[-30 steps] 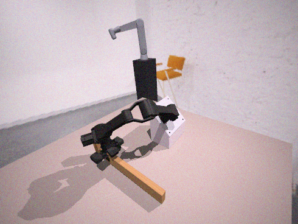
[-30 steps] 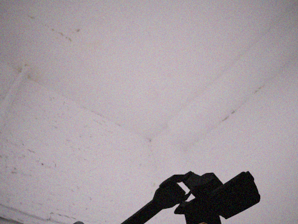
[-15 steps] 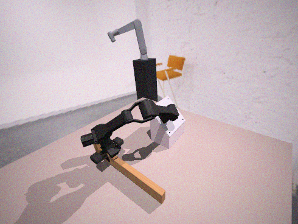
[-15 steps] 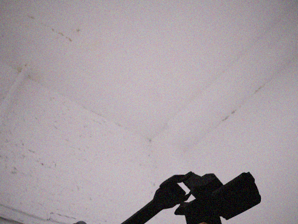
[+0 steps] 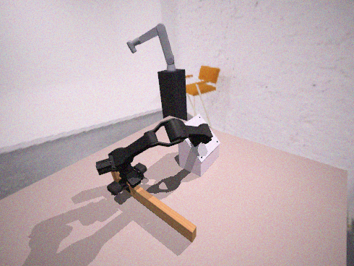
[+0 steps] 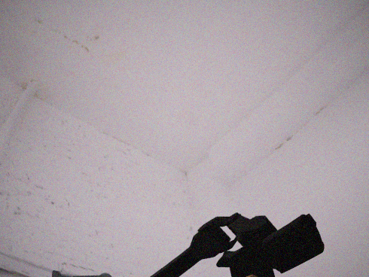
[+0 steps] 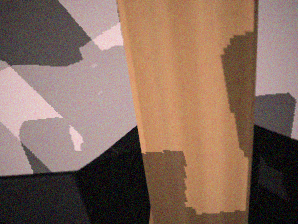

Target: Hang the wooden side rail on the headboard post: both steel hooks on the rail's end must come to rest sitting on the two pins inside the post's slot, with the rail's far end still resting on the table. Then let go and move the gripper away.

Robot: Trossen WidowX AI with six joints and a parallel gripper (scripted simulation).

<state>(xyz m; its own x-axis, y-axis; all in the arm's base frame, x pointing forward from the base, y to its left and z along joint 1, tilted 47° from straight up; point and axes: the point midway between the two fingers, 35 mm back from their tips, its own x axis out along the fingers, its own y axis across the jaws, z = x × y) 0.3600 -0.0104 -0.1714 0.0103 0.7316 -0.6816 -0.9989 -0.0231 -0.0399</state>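
Note:
The wooden side rail slants across the table in the top view. Its near end is low at the table; I cannot tell for certain whether it touches. My gripper is shut on the rail, with a black finger on each side of the wood in the wrist view. Another bit of wood shows behind the gripper; I cannot tell whether it is the post or the rail's other end. Hooks, slot and pins are hidden. The exterior view shows mostly wall, the arm and a sliver of wood at the bottom edge.
The arm's white base block stands at the back of the table. Behind the table are a black pedestal with a grey arm and an orange chair. Dark arm shadows lie around the gripper.

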